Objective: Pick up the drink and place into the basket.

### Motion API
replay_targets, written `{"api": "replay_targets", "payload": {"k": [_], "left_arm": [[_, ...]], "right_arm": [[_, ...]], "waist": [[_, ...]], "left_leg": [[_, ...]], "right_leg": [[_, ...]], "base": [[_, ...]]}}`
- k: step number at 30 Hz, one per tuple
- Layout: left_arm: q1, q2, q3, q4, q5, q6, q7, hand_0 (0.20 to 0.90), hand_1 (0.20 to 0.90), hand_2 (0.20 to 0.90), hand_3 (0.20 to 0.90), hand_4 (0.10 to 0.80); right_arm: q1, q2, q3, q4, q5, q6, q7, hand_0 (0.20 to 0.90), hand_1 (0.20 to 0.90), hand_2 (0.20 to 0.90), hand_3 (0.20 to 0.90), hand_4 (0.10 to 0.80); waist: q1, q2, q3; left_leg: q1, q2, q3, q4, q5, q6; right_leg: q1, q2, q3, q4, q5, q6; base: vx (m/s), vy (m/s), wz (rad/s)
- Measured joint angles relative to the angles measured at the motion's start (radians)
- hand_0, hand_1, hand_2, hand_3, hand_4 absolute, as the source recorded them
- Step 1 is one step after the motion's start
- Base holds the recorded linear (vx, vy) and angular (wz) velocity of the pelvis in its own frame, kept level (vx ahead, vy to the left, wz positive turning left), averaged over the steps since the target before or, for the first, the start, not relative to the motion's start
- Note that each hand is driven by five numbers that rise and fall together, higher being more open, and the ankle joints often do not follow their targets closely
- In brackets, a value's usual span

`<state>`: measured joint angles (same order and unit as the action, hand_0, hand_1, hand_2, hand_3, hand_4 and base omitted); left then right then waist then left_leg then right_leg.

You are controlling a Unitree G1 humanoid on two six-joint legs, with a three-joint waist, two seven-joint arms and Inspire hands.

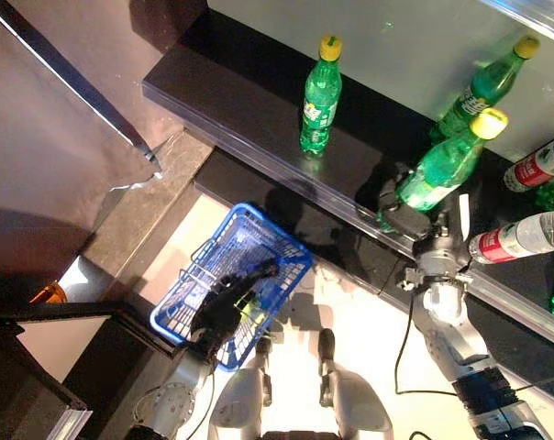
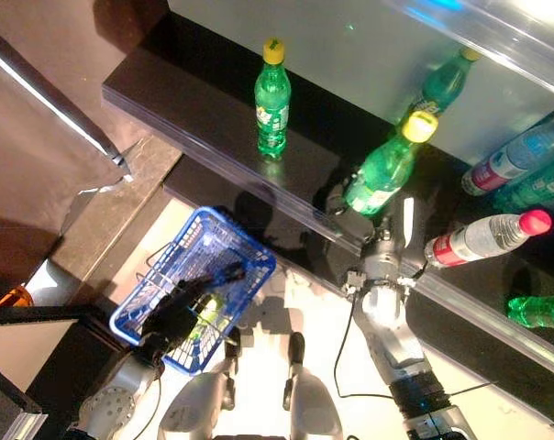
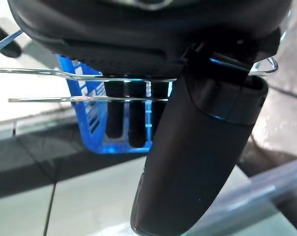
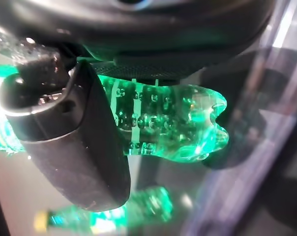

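— Where's the drink right now?

— I see the right hand (image 1: 407, 218) wrapped around the lower body of a green bottle (image 1: 447, 161) with a yellow cap. The bottle is tilted, cap pointing away from the robot, and it sits over the near edge of the dark shelf (image 1: 231, 87). My right wrist view shows its fingers clenched around the ribbed green base, the thumb (image 4: 65, 142) across the front.

— And the other hand?

— The left hand (image 1: 224, 307) is down at the blue basket (image 1: 275, 240), which is off the shelf, below its near edge, over the pale floor. Its fingers (image 3: 129, 118) hook over the wire handle (image 3: 84, 76), grasping it. Something green and yellow shows in the basket beside that hand; I can't tell what it is.

— Anything else on the shelf?

— Another green bottle (image 1: 320, 94) stands upright near the shelf's near edge, well apart from the held one. A third green bottle (image 1: 488, 84) stands further back. Two clear bottles with red labels, one (image 1: 517, 237) with a red cap, stand toward the right end.
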<state>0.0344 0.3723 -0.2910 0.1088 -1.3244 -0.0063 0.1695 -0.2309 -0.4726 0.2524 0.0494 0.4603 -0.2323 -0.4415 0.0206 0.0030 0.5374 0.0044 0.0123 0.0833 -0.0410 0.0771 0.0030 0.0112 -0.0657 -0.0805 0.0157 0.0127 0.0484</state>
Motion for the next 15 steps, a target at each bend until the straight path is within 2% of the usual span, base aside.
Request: {"api": "replay_targets", "payload": {"k": [5, 15], "left_arm": [[-0.002, 0.003, 0.0, -0.057, 0.0, 0.034, 0.0, 0.3, 0.3, 0.3, 0.2, 0.1], [-0.001, 0.059, -0.006, -0.156, -0.038, 0.108, -0.001, 0.3, 0.3, 0.3, 0.2, 0.1]], "right_arm": [[0.011, 0.0, 0.057, -0.007, 0.001, 0.023, 0.064, 0.3, 0.3, 0.3, 0.2, 0.1], [0.01, 0.001, 0.164, -0.061, 0.001, 0.056, 0.117, 0.3, 0.3, 0.3, 0.2, 0.1]], "waist": [[0.0, 0.0, -0.001], [0.013, 0.002, -0.004]], "left_leg": [[0.045, 0.001, -0.001, -0.032, 0.0, 0.0], [0.046, -0.001, -0.014, -0.03, 0.001, -0.001]], "right_leg": [[0.043, 0.003, -0.002, -0.027, 0.0, 0.0], [0.058, 0.001, -0.02, -0.042, 0.005, 0.001]], "base": [[0.043, 0.01, 0.0], [0.025, 0.027, 0.04]]}}
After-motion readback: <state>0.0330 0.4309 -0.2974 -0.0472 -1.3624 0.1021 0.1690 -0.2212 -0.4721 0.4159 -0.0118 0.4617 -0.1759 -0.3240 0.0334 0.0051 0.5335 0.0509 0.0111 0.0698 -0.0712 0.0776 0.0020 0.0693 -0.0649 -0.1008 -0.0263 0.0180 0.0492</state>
